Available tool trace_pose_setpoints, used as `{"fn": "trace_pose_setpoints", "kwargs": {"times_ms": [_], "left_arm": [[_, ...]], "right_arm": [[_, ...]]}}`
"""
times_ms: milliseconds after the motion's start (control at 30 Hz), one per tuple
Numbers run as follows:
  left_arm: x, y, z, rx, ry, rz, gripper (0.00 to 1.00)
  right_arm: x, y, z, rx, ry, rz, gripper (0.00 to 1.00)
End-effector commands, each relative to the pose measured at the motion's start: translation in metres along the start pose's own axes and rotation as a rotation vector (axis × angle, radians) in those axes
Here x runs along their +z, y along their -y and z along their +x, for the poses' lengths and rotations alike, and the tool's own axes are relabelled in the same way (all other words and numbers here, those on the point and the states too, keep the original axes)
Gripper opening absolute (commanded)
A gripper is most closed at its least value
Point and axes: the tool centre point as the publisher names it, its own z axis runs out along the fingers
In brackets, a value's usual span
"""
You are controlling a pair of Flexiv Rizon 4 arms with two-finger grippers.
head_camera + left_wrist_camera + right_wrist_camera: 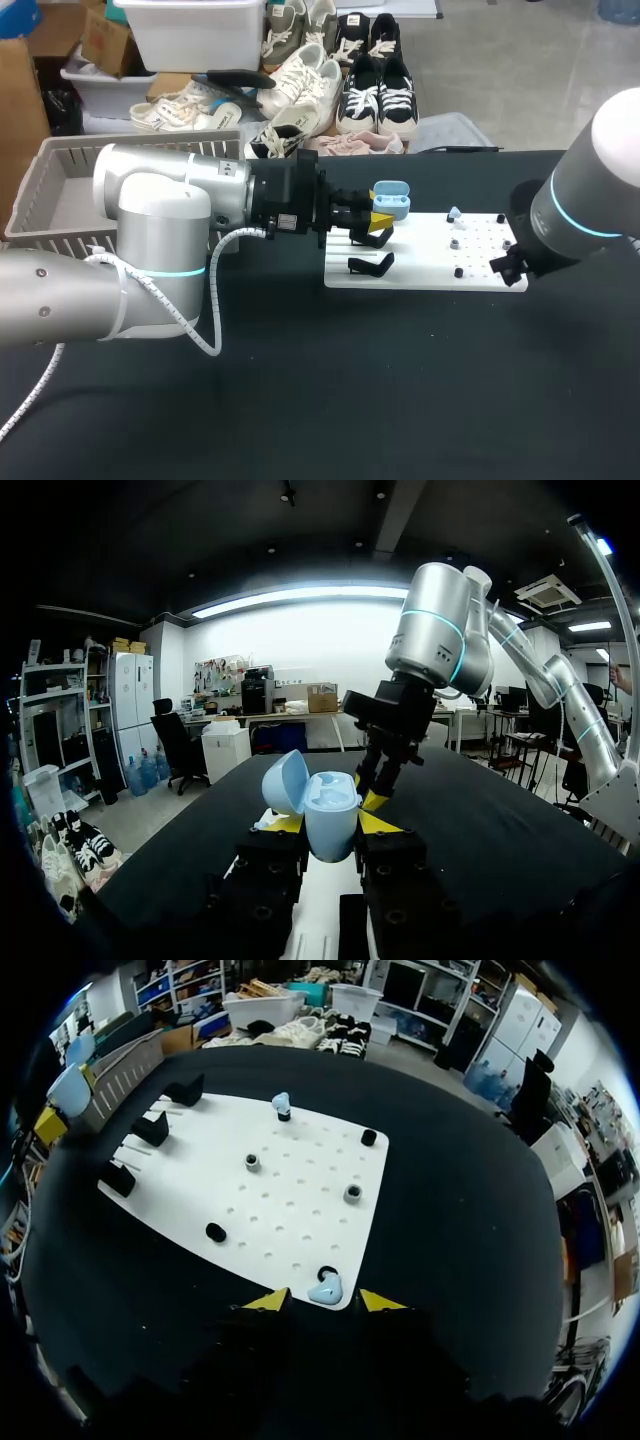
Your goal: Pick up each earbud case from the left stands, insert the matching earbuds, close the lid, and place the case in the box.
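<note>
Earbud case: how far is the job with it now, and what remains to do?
Done: the light blue case is off the stands, lid open, clamped in the left gripper. In hand: the right gripper is open around one blue earbud at the white board's edge, not gripping it. Left: seating it and the second earbud, closing the lid, and placing the case in the grey box.

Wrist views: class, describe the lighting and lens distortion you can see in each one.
Left wrist view: the blue case is sharp and evenly lit; the gripper holding it sits in deep shadow. Right wrist view: the edge of the black table bends into an arc; the white board is bright without glare.
</note>
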Motion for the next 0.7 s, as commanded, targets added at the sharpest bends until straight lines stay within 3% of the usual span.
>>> {"fn": "trace_pose_setpoints", "kwargs": {"times_ms": [33,500,700], "left_arm": [[-0.0004,0.0016,0.0003,0.001,0.002,-0.004,0.0],[-0.0004,0.0016,0.0003,0.001,0.002,-0.004,0.0],[-0.0004,0.0016,0.0003,0.001,0.002,-0.004,0.0]], "right_arm": [[0.0015,-0.0014,0.0011,0.006,0.005,0.008,0.36],[0.0026,0.001,-0.0009,0.018,0.004,0.013,0.25],[0.0031,0.0014,-0.0019,0.02,0.005,0.012,0.25]]}}
